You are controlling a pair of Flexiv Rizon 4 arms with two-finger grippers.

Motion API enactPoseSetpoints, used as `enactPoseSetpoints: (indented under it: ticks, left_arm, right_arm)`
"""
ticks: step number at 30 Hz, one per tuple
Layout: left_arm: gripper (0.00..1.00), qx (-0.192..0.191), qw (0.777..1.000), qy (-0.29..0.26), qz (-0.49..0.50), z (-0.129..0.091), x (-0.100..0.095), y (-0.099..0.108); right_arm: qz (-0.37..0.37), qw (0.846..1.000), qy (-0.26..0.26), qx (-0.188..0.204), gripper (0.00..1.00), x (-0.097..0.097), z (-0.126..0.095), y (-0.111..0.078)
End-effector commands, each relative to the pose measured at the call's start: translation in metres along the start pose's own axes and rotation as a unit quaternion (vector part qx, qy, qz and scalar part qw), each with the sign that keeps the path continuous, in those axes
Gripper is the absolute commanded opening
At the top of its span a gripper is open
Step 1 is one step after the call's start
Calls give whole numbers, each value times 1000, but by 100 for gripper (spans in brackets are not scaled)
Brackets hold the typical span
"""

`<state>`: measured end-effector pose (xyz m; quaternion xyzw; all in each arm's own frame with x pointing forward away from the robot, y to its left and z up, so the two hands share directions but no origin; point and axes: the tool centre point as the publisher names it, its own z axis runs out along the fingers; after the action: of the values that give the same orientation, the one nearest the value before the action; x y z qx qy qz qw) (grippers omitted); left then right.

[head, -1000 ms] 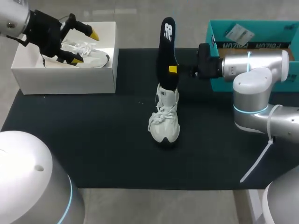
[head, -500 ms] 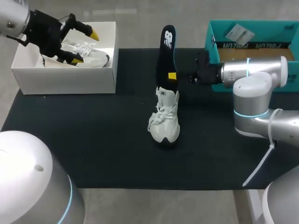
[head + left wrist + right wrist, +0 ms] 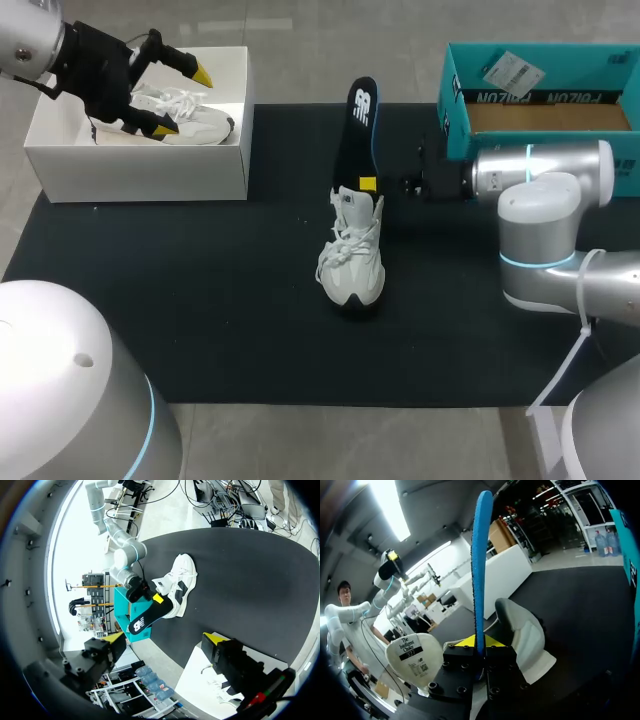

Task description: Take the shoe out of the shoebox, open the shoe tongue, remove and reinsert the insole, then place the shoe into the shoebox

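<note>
A white shoe (image 3: 350, 262) stands on the black mat (image 3: 200, 300), toe toward me. A black insole (image 3: 356, 130) stands nearly upright, its lower end at the shoe's opening. My right gripper (image 3: 368, 183) is shut on the insole low down, coming in from the right. In the right wrist view the insole's blue edge (image 3: 481, 555) rises from between the yellow tips (image 3: 477, 641), with the shoe (image 3: 522, 630) just ahead and its tongue (image 3: 415, 657) folded out. My left gripper (image 3: 170, 95) hangs open over the white shoebox (image 3: 140, 160), holding nothing.
A second white shoe (image 3: 190, 118) lies inside the white shoebox at the back left. A teal box (image 3: 540, 90) stands at the back right, close behind my right arm. The left wrist view shows the shoe (image 3: 179, 582) and insole (image 3: 147, 617) across the mat.
My right gripper has come down and toward me with the insole, bringing its lower end to the shoe's opening. The left arm has stayed still.
</note>
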<state>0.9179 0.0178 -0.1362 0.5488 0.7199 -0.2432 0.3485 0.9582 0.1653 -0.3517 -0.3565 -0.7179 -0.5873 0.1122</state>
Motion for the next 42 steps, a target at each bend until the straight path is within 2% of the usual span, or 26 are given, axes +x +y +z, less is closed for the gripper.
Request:
enactPoseSetpoints:
  ticks: [1,6,7,8,9,11,12,20,27,30,31,32,36,42]
  left_arm:
    - [100,0,1000,2,0,0,0,0]
    - [100,0,1000,2,0,0,0,0]
    - [100,0,1000,2,0,0,0,0]
    - [100,0,1000,2,0,0,0,0]
    - [100,0,1000,2,0,0,0,0]
    - [100,0,1000,2,0,0,0,0]
    - [100,0,1000,2,0,0,0,0]
    - [100,0,1000,2,0,0,0,0]
    - [100,0,1000,2,0,0,0,0]
    - [100,0,1000,2,0,0,0,0]
    - [100,0,1000,2,0,0,0,0]
    - [100,0,1000,2,0,0,0,0]
    - [100,0,1000,2,0,0,0,0]
    - [100,0,1000,2,0,0,0,0]
  right_arm:
    - [6,1000,-3,-1,0,4,4,-11]
    - [9,1000,-6,-7,0,7,1,-14]
    - [6,1000,-7,-9,3,7,0,-11]
    - [1,1000,-9,-11,18,6,-2,-9]
    - [-4,1000,-9,-13,28,6,-3,-5]
    - [-11,1000,-9,-12,44,4,-4,1]
    - [-14,1000,-10,-11,48,3,-5,4]
    - [-41,999,-17,-12,42,-3,-13,29]
    - [-54,998,-17,-7,17,-10,-16,43]
    - [-56,998,-15,-6,11,-12,-15,45]
    - [-57,998,-15,-6,8,-12,-14,45]
    - [-57,998,-14,-6,0,-12,-14,46]
    - [-57,998,-14,-7,0,-11,-13,46]
    - [-37,999,-7,2,0,-7,-10,29]
